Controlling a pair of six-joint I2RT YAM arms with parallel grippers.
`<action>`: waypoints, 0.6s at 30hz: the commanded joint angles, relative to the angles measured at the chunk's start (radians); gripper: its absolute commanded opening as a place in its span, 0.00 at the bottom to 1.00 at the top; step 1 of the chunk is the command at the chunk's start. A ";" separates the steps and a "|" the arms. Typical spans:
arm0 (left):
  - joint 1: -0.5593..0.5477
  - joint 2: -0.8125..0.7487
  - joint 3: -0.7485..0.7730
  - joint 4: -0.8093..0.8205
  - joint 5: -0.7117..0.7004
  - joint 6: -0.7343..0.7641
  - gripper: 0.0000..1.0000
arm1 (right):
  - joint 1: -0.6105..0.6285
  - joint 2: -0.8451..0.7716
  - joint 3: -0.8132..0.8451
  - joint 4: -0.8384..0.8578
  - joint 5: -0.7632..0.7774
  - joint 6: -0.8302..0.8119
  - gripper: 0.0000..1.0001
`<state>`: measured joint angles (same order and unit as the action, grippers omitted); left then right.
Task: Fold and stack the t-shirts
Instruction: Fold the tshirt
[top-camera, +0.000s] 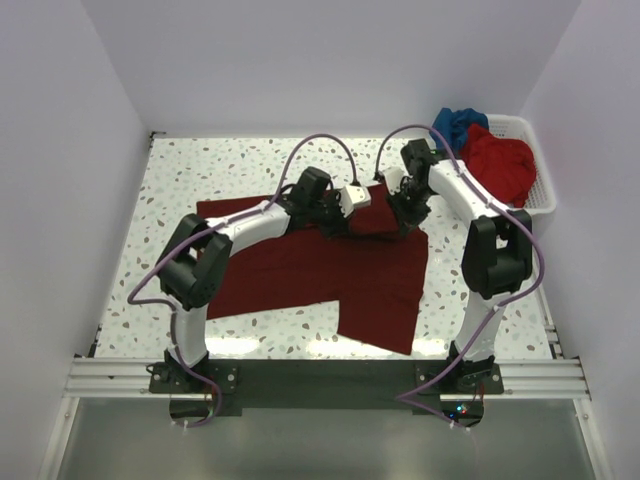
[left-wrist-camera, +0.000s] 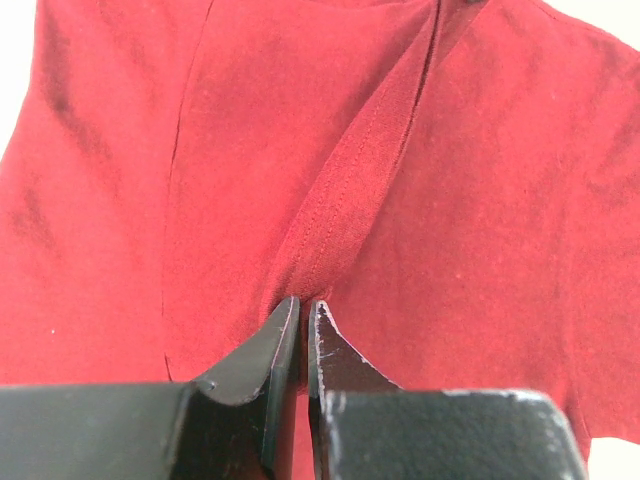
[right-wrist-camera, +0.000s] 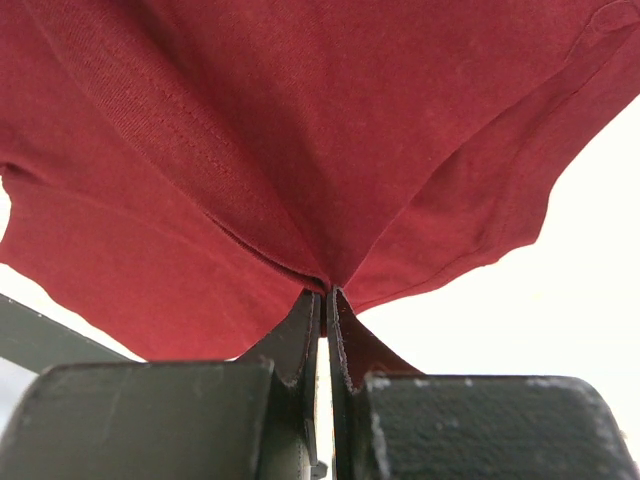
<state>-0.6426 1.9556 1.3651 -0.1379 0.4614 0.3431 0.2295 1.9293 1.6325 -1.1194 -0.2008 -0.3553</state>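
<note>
1. L gripper (left-wrist-camera: 303, 305): jaws nearly touching, nipping a stitched, raised ridge of the maroon t-shirt (left-wrist-camera: 480, 260). Cloth spreads ahead of the tips and to both sides.
2. R gripper (right-wrist-camera: 325, 295): jaws tight on an edge of the same shirt. Fabric is lifted and fans out above and ahead of the tips.
3. Step, as I read it: mid-fold on shirt no. 1, both pincers holding its far part, near each other. Next move prob. needs both pinches let go roughly where they are.
4. Rest of the shirt lies flat, nearer than both pincers, on the white speckled table (top-camera: 180, 170).
5. Beyond and to the right of the R pincer: white basket (top-camera: 546, 195) with red t-shirt (top-camera: 500, 165) and blue t-shirt (top-camera: 458, 122) heaped inside, unfolded.
6. Plain pale walls (top-camera: 330, 60) on three sides.
</note>
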 joint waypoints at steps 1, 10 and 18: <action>0.009 -0.061 -0.018 0.021 0.007 0.023 0.00 | 0.011 -0.078 -0.014 -0.030 0.005 0.024 0.00; 0.014 -0.084 -0.044 0.023 0.011 0.033 0.00 | 0.027 -0.096 -0.039 -0.031 0.015 0.033 0.00; 0.015 -0.080 -0.052 0.017 0.022 0.042 0.00 | 0.036 -0.095 -0.068 -0.026 0.017 0.035 0.00</action>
<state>-0.6407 1.9167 1.3262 -0.1379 0.4660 0.3611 0.2577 1.8816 1.5799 -1.1225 -0.2005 -0.3332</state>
